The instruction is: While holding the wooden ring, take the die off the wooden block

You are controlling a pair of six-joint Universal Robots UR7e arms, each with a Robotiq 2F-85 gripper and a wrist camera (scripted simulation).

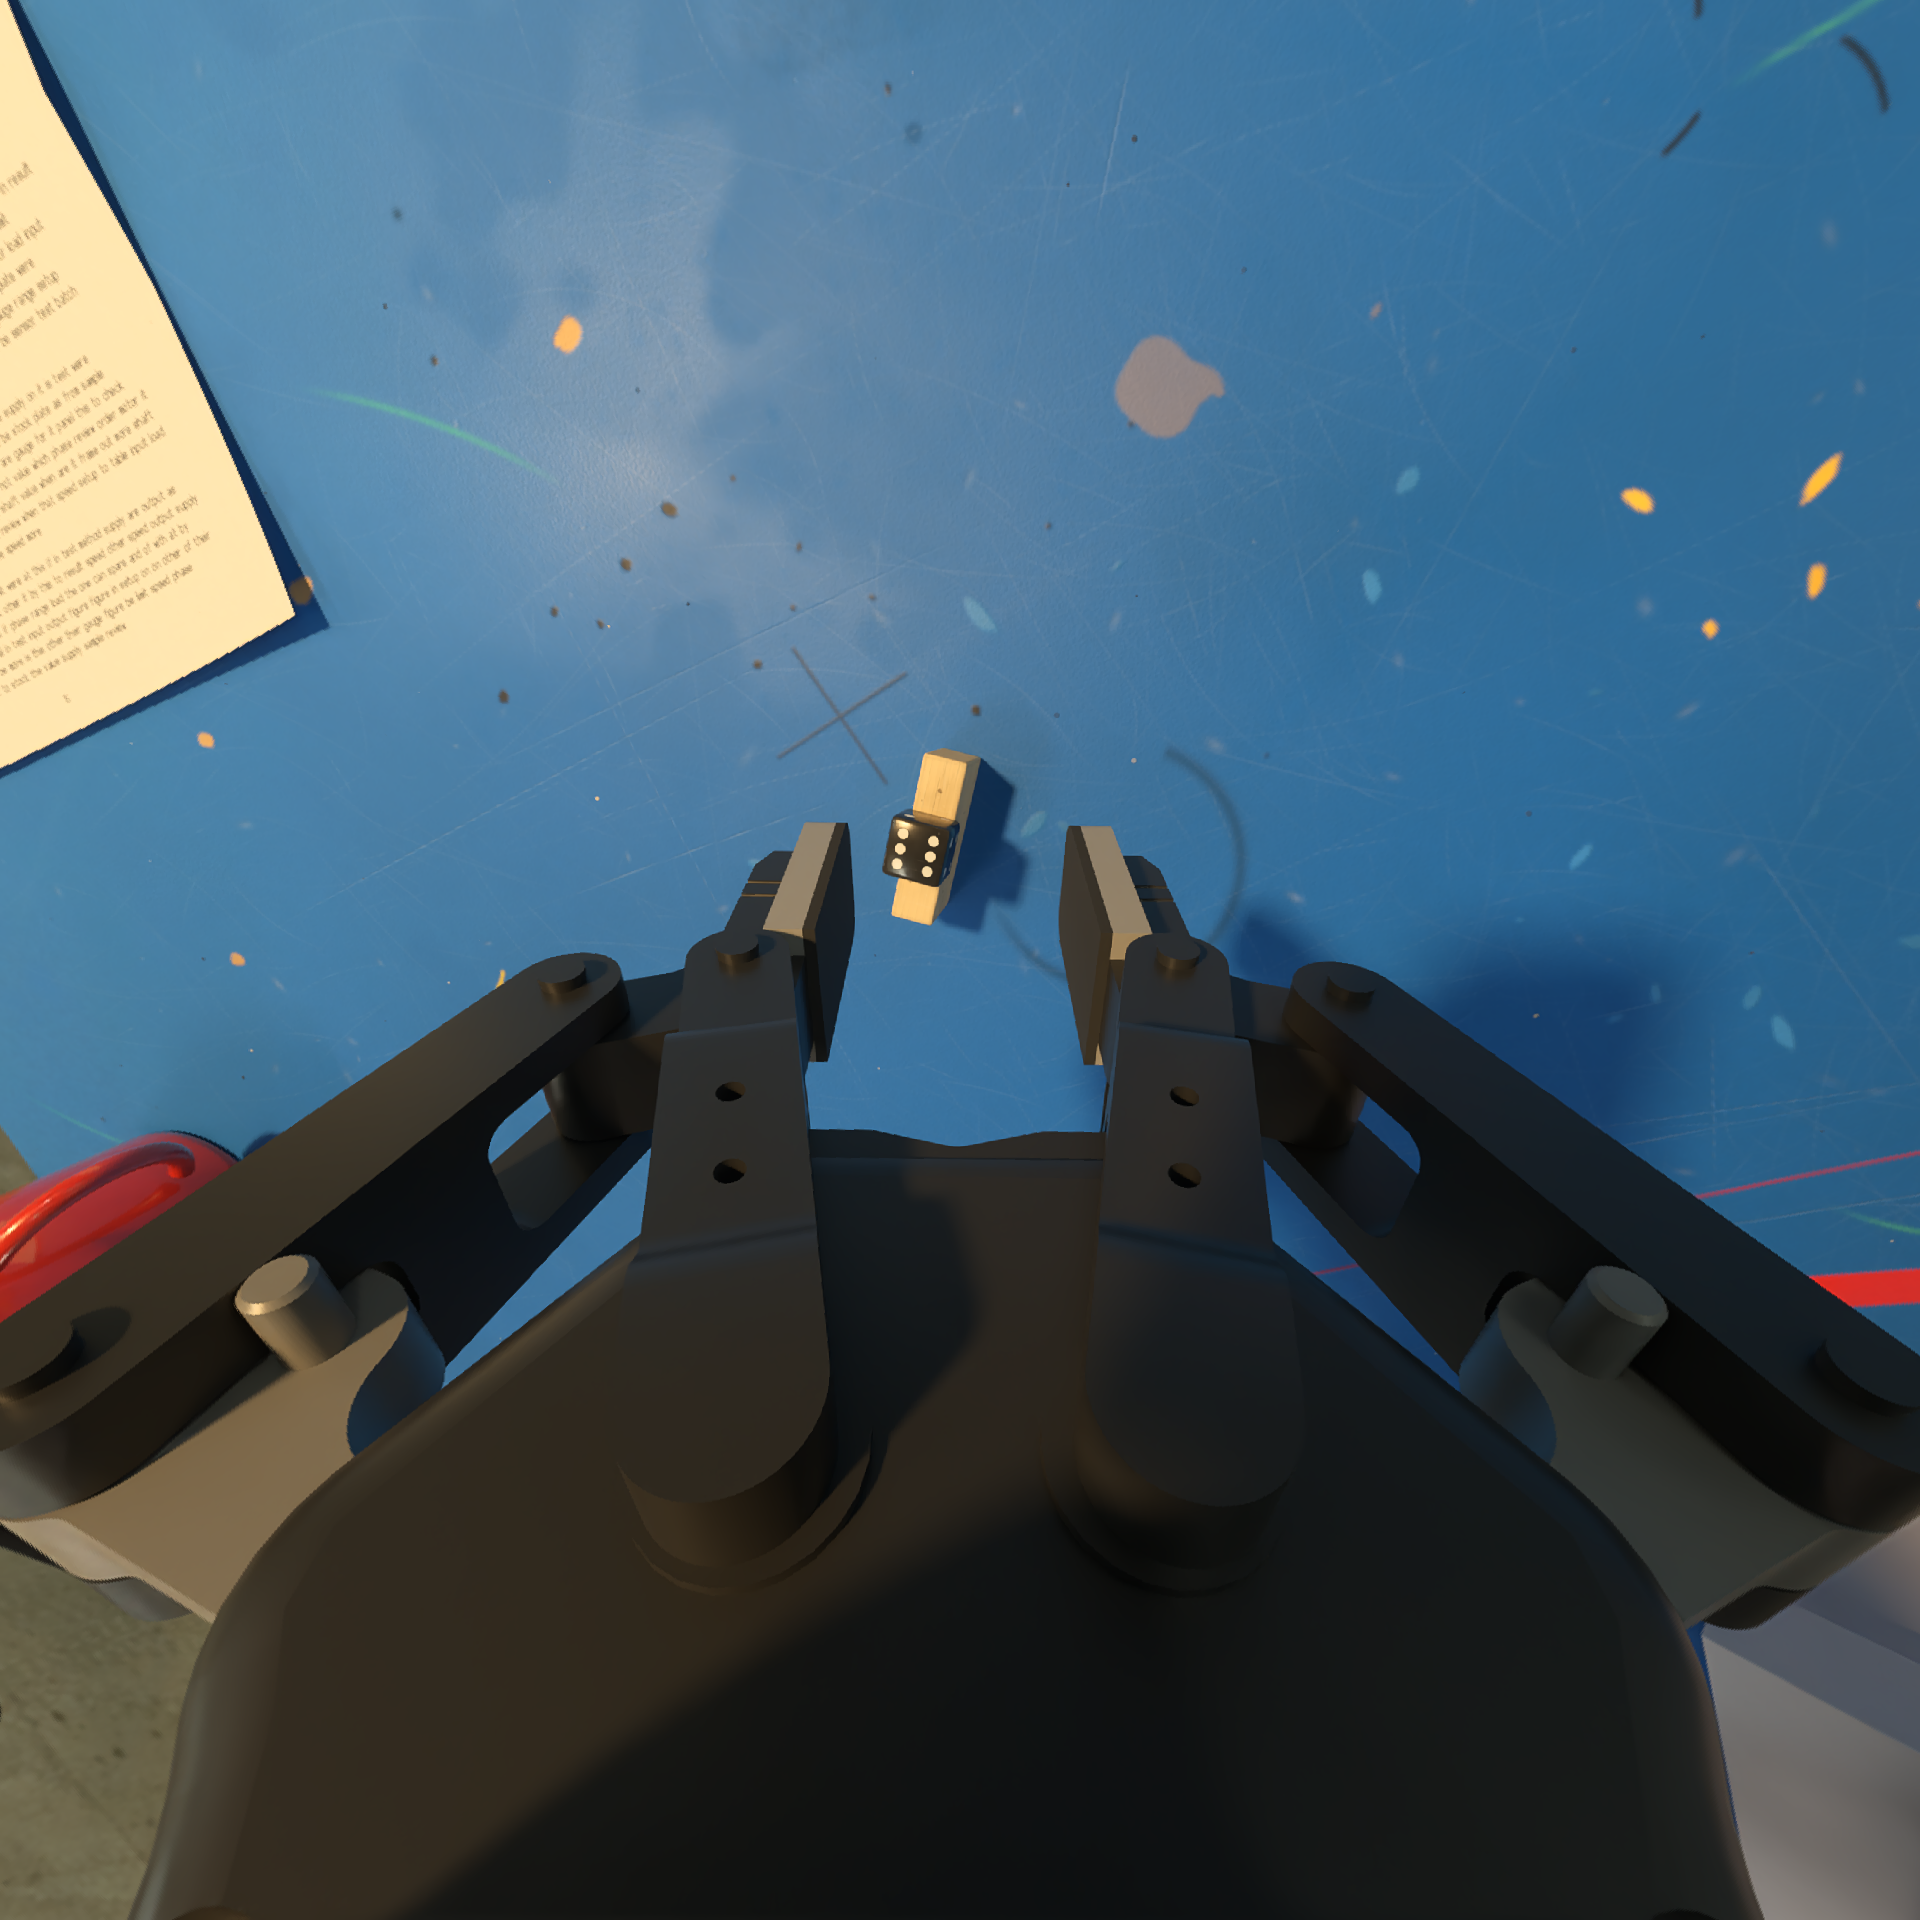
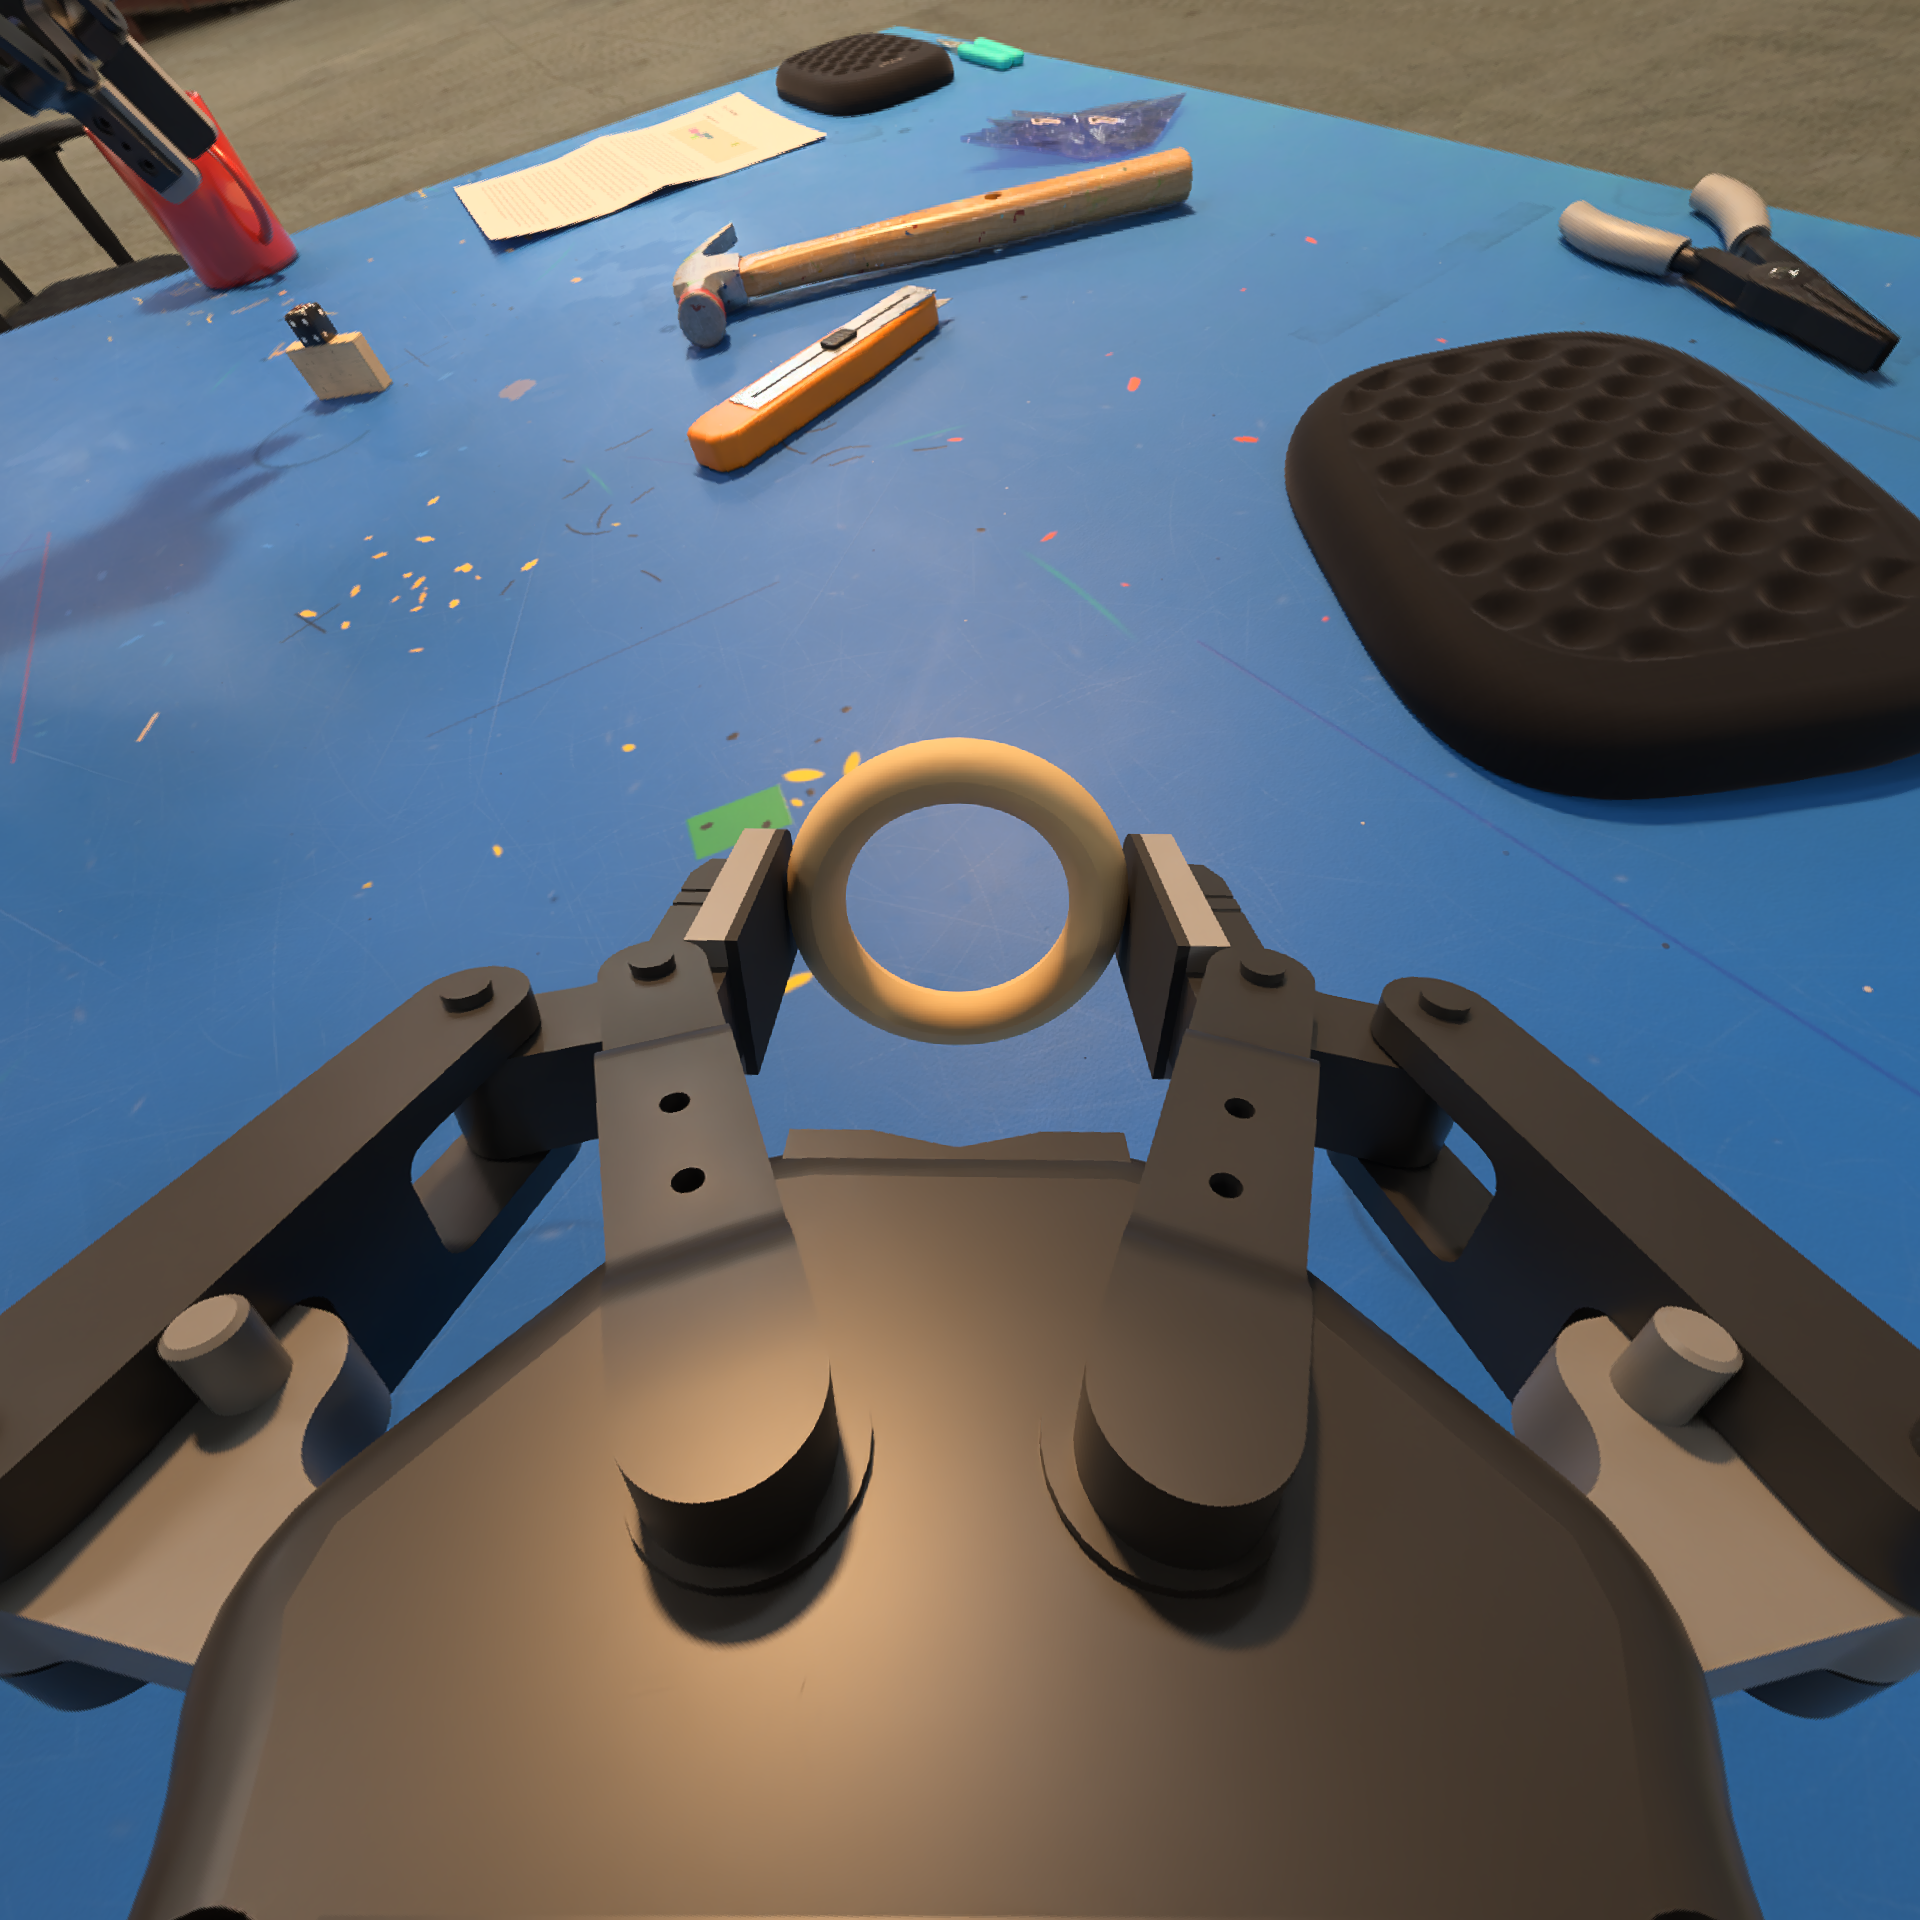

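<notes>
The right hand (image 2: 956,902) clamps the wooden ring (image 2: 956,1013). The left hand (image 1: 958,883) hangs open, empty, above the die (image 1: 918,849) on its wooden block (image 1: 943,792); a red mug (image 2: 223,223) stands nearby on the desk (image 2: 935,623).

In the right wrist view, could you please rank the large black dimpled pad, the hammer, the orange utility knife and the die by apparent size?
1. Large black dimpled pad, though it also lies nearest the camera.
2. Hammer.
3. Orange utility knife.
4. Die, by far the smallest, perched on the wooden block.
</notes>
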